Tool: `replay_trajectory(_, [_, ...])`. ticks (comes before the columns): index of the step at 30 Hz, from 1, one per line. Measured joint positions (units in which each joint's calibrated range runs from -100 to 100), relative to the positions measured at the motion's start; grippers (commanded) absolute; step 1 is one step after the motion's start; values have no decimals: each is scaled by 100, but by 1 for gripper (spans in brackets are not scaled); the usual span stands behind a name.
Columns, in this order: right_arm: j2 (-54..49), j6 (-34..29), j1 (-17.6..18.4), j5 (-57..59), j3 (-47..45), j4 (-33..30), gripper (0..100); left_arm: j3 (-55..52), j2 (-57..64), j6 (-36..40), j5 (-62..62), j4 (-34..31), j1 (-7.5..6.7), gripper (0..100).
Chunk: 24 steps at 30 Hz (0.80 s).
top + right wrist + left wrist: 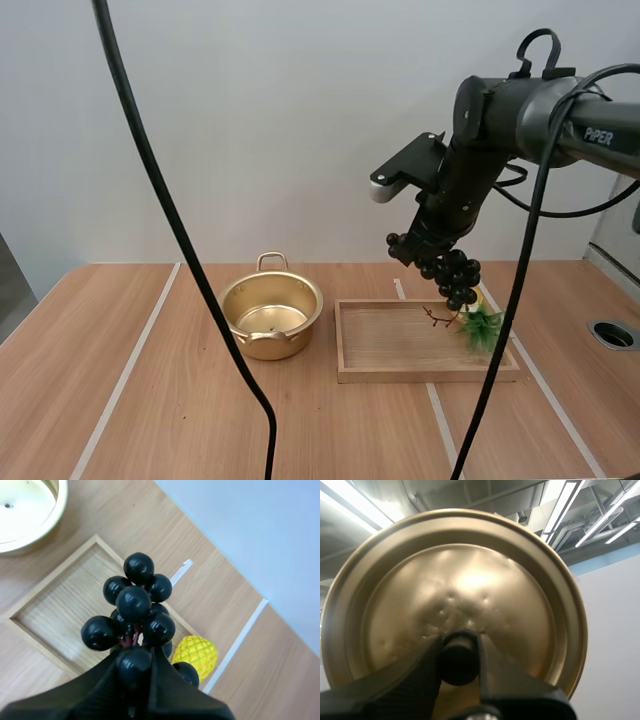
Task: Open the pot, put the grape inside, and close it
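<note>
Our right end effector [418, 246] grips the grapes [456, 276] over the tray [420, 376]; we should centre them above the pot [272, 346] before lowering. Our left end effector [459, 661] clamps the lid [470, 580].

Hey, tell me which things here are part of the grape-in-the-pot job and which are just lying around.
For the job: pot; lid, gripped by its knob in the left hand; grapes, held by the right hand.
Just lying about: wooden tray; small yellow pineapple.
</note>
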<state>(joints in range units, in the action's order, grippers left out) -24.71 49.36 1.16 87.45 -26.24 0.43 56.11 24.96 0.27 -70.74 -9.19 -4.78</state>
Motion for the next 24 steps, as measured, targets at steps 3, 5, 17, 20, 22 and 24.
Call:
replay_trajectory(3, [-185,0,0,216,257,196,0,0,0,0,0,0,0,0])
replay_trajectory(5, [-268,0,0,414,462,459,0,0,0,0,45,-25,0,0])
replay_trajectory(17, [-281,-9,428,1128,1234,1970,0,0,11,0,141,-75,0,0])
replay_trajectory(20, [-269,-9,727,930,1234,1994,0,0,11,0,356,-75,0,0])
replay_trajectory(22, [-206,-9,886,734,1237,1994,0,0,11,0,561,-86,0,0])
replay_trajectory(24, [-85,-9,1012,460,1237,2006,0,0,11,0,828,-86,0,0])
